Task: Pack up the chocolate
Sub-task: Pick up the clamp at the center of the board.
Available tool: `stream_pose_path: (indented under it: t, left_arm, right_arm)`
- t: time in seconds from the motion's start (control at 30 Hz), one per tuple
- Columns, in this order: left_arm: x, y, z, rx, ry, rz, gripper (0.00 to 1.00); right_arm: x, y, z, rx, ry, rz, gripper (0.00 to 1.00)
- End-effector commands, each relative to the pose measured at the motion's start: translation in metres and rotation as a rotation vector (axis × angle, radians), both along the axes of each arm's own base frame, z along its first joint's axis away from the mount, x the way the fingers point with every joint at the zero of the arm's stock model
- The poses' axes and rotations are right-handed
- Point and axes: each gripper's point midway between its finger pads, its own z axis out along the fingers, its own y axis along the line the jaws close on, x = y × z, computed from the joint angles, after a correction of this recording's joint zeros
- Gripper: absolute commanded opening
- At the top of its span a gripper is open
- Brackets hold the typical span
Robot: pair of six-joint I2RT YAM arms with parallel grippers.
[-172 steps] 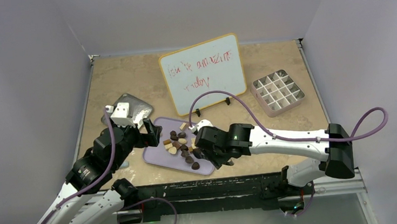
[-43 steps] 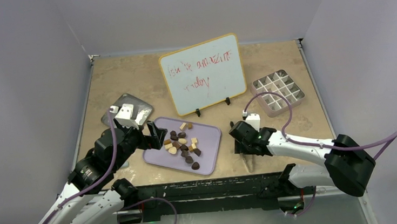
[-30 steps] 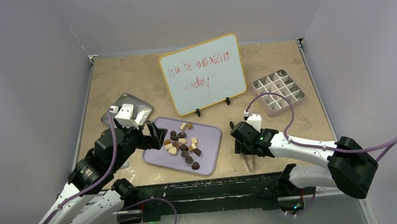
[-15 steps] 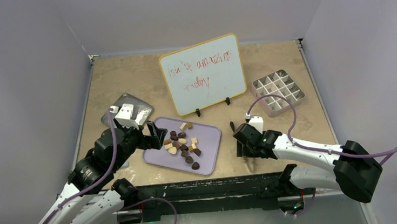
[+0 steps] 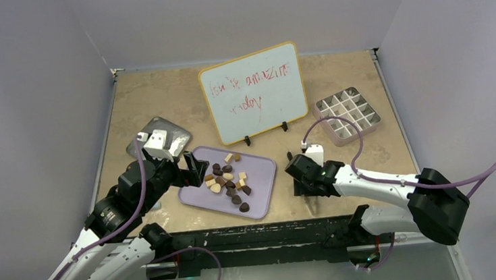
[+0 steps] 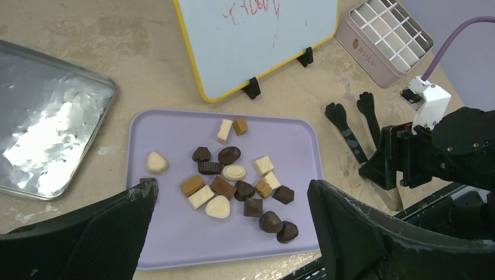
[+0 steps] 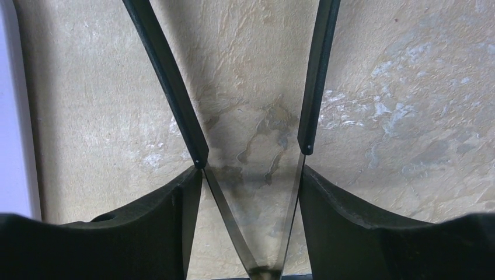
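Note:
The chocolate [image 5: 228, 179] lies as several dark, tan and cream pieces [image 6: 233, 175] on a lavender tray [image 5: 264, 165]. My left gripper [image 6: 233, 185] hovers wide open over the tray's near left side [image 5: 193, 166], holding nothing. Right of the tray, my right gripper [image 5: 298, 176] points down at the table. In the right wrist view its fingers [image 7: 250, 172] press on both arms of black tongs [image 7: 169, 76], which stay spread. The tongs' tips [image 6: 344, 128] rest on the table. The pink gridded box [image 5: 347, 115] stands at the back right.
A yellow-framed whiteboard [image 5: 255, 92] with red writing stands behind the tray. A shiny metal lid [image 5: 164, 137] lies to the left, behind my left arm. Purple cables loop over both wrists. The table's front edge runs just below the tray.
My right gripper has shifted right and down to the tongs and its fingers have narrowed onto the tongs' arms. My left arm and the chocolate have not moved.

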Motion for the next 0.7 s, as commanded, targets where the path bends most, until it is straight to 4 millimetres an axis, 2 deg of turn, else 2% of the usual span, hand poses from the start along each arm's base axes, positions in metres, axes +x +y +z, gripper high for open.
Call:
stream_pose_path:
  t: [0.0,0.27,0.4,0.5,0.67]
  left_arm:
    - [0.002,-0.001,0.004,-0.005,-0.021,0.000,0.99]
    - [0.002,0.000,0.004,-0.007,-0.021,0.002,0.99]
    - [0.003,-0.001,0.003,-0.005,-0.016,0.003,0.99]
    - [0.004,-0.003,0.004,-0.010,-0.007,0.005,0.98]
    - [0.011,-0.015,0.019,-0.048,-0.021,-0.012,0.96]
  right_arm:
    - [-0.002,-0.014,-0.001,-0.065,-0.001,-0.022,0.62]
    - [-0.002,-0.016,0.000,-0.059,-0.011,-0.025,0.51]
    - [-0.002,-0.015,0.009,-0.067,-0.011,-0.009,0.46]
    - [-0.003,-0.007,0.028,-0.041,-0.036,0.028,0.46]
    - [-0.001,0.005,0.077,0.000,-0.093,0.130,0.45]
